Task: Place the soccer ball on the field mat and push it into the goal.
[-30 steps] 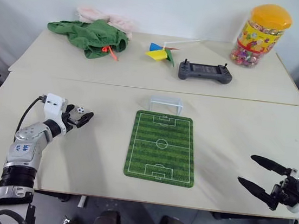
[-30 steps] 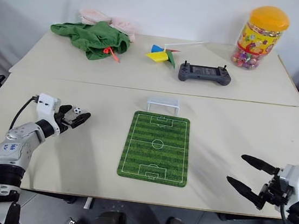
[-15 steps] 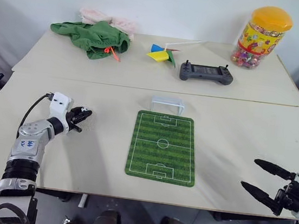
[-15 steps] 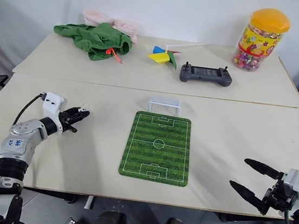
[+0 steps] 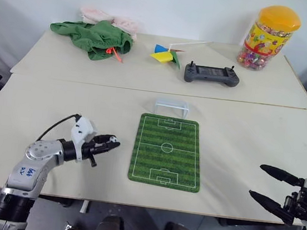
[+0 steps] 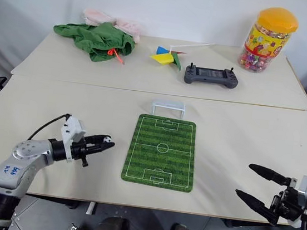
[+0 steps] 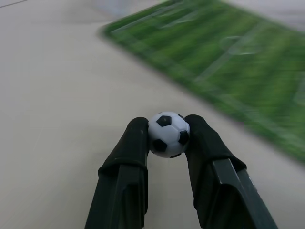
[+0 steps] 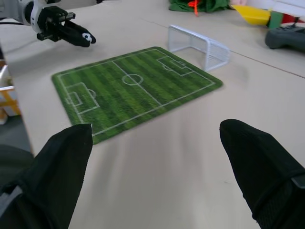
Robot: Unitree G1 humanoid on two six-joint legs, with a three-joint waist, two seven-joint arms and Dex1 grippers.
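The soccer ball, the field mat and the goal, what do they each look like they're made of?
The soccer ball: probably hard plastic or rubber, smooth with a slight sheen, printed black patches on white. The field mat: thin and flat, likely printed fabric or rubber sheet, matte, with a striped grass print and white lines. The goal: white frame, seemingly plastic, with pale mesh netting you can see through.

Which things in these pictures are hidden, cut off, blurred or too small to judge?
- Soccer ball: its sides are covered by the left gripper's fingers, left wrist view.
- Field mat: blurred, lines smeared, left wrist view.
- Goal: its netting is too small to make out, eye views.
- Right gripper: fingers cut off by the bottom edge, right wrist view.
- Jar: contents too small to identify.
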